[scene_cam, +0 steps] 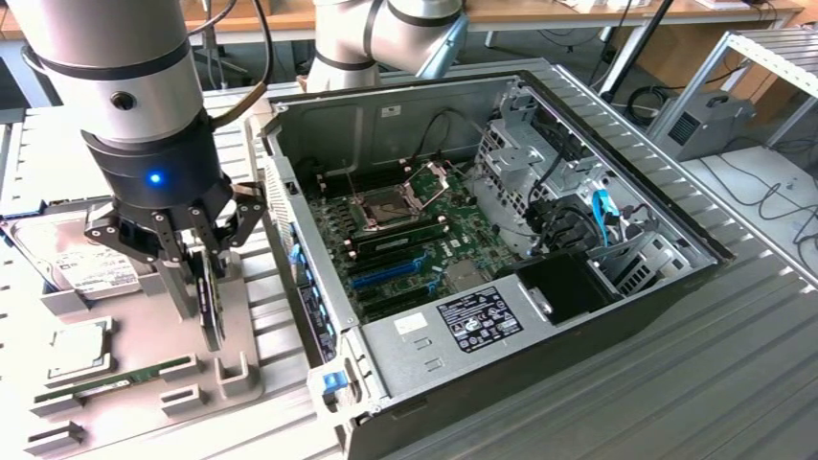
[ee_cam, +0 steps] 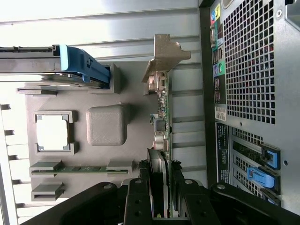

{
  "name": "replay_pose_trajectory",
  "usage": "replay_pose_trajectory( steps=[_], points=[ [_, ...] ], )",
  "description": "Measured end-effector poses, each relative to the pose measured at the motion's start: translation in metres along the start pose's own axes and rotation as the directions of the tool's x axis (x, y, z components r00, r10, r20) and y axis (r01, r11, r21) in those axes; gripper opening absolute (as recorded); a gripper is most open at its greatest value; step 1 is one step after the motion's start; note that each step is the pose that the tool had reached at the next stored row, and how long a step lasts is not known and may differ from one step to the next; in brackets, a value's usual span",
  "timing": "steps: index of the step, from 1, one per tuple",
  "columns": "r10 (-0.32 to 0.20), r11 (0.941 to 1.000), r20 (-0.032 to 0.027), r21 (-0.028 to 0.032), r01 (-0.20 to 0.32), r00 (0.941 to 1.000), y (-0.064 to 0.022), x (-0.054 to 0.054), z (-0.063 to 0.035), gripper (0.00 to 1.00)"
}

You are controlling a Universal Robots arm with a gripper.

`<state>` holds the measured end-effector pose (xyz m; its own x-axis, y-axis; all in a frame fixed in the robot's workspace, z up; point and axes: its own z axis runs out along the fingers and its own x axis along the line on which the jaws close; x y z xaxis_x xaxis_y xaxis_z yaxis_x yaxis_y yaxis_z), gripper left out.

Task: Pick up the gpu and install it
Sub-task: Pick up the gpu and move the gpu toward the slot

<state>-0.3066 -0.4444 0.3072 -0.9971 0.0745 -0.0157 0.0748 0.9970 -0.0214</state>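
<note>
Gripper [ee_cam: 161, 165] clamps upright gpu [ee_cam: 161, 117] at grey holder tray [ee_cam: 79, 101].

The table [scene_cam: 715, 374] is ribbed grey metal, its long grooved slats running under everything. Along the far side stands a wooden desk [scene_cam: 550, 11]. Toward the exterior view's right there is a bare metal rack [scene_cam: 767, 53], and beside it, set low, a grey box [scene_cam: 711, 120], perhaps a power unit. Dark cables [scene_cam: 780, 192] trail over a pale surface [scene_cam: 741, 206] next to it. The light is bright and even, glaring white off the slats in the wrist view.
</note>
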Motion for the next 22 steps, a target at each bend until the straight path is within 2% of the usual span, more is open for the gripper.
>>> replay_pose_trajectory(
  steps=[22],
  points=[
    [0.000,1.0000,-0.0001,0.0000,0.000,1.0000,-0.0001,0.0000,-0.0049,0.29]
  ],
)
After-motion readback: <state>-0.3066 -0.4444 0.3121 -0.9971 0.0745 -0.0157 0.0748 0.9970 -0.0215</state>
